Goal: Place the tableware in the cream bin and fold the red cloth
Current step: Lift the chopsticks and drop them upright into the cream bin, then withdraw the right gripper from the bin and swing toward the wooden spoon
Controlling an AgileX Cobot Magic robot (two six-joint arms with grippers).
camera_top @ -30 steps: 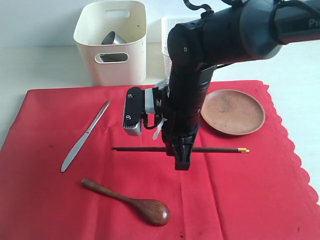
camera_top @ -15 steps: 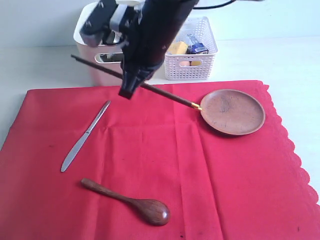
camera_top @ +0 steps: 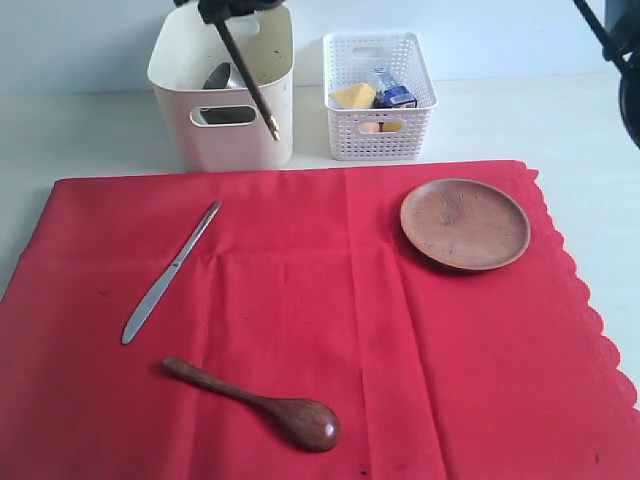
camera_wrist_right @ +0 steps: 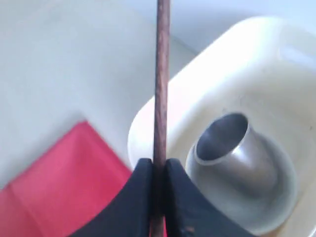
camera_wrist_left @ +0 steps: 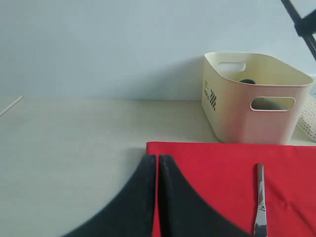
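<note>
My right gripper point(camera_wrist_right: 158, 165) is shut on the dark chopsticks point(camera_top: 248, 82), which hang steeply above the cream bin point(camera_top: 228, 140), gold tips down over its front wall. The steel cup point(camera_wrist_right: 237, 168) lies inside the bin. On the red cloth point(camera_top: 320, 330) lie the silver table knife point(camera_top: 170, 272), the dark wooden spoon point(camera_top: 260, 402) and the round brown plate point(camera_top: 465, 223). My left gripper point(camera_wrist_left: 157, 160) is shut and empty, low over the cloth's corner point(camera_wrist_left: 197, 158), with the knife point(camera_wrist_left: 259, 202) and bin point(camera_wrist_left: 254, 98) beyond. The white bowl is in the bin, under the cup.
A white lattice basket point(camera_top: 378, 95) with food stands right of the cream bin. The cloth's scalloped edge point(camera_top: 590, 310) runs along the right. Bare pale table point(camera_top: 70, 130) surrounds the cloth.
The right arm lifted the chopsticks off the cloth's middle and carried them up and back to the cream bin; they now point steeply down over it.
</note>
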